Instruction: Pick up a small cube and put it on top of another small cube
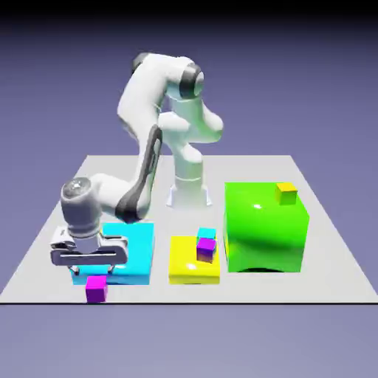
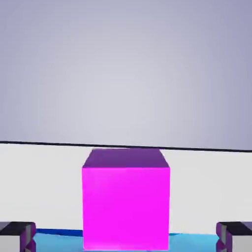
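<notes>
At the bench's [image 1: 244,291] near edge, towards the exterior view's left, sits the small magenta cube [image 1: 97,289]. Just above and behind it, the fingers [image 1: 93,270] point down, spread wide and pinching nothing, with the flat blue block [image 1: 136,255] behind. The wrist [image 1: 81,207] hangs upright; farther back, the arm [image 1: 148,111] rises, bends at a high elbow and slopes down to its base [image 1: 189,193].

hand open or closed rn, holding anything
Hand: open, holding nothing; its fingertips stand wide apart, with the magenta cube in view between them, untouched.
</notes>
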### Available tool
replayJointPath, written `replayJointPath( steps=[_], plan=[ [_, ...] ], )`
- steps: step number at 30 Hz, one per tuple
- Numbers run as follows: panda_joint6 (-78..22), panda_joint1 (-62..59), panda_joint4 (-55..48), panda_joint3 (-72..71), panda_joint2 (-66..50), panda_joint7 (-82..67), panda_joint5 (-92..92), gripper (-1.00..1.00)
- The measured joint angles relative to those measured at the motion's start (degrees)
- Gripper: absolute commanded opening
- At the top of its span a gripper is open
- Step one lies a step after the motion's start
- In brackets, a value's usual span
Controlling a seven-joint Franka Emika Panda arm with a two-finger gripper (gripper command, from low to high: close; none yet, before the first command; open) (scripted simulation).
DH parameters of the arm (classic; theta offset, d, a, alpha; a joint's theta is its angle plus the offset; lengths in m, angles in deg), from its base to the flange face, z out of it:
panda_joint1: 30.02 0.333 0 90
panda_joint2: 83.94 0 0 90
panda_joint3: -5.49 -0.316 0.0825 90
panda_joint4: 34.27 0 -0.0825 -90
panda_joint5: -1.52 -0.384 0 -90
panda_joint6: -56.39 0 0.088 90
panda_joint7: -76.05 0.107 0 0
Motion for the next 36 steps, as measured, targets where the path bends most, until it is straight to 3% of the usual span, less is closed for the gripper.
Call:
replayJointPath(
  steps=[1, 2, 8, 27, 29, 33, 34, 36],
  plan=[
    [1.9, -0.5, -0.1, -0.6, -2.1, -0.4, -0.6, 0.0],
    [3.3, -0.9, -0.2, -1.0, -3.6, -0.7, -1.0, -1.0],
    [-3.9, 1.6, 0.7, 1.2, 4.7, 0.2, 1.4, -1.0],
    [-4.1, 41.1, 33.3, 5.9, 43.0, -30.1, 22.9, -1.0],
    [-4.1, 42.0, 34.1, 6.1, 43.9, -30.8, 23.4, -1.0],
    [5.9, 41.1, 36.1, 6.2, 35.8, -32.0, 21.7, -1.0],
    [8.2, 40.8, 36.6, 6.2, 34.0, -32.3, 21.3, 1.0],
    [8.2, 40.8, 36.6, 6.2, 33.9, -32.3, 21.3, 1.0]
  ],
)
